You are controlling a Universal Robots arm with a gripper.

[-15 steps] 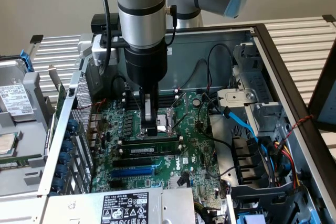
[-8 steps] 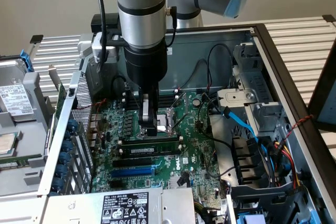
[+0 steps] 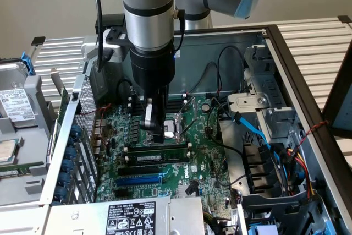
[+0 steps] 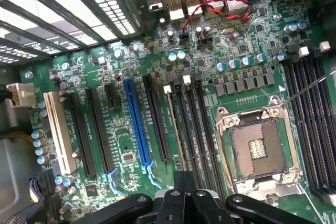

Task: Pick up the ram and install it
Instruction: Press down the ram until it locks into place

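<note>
With its fingers pinched shut, the gripper point(image 3: 157, 136) hangs just above the ram point(image 3: 157, 149), seated in a memory slot on the motherboard point(image 3: 206, 152), its fingertips leaving the stick's middle in view.

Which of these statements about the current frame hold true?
1. The pincer is shut. True.
2. The ram lies outside the computer case. False: it stands on edge in a motherboard slot, right under the pincer.
3. A cooler covers the processor socket. False: the socket is bare, with its metal frame exposed.
4. A blue expansion slot sits among the black slots. True.
</note>
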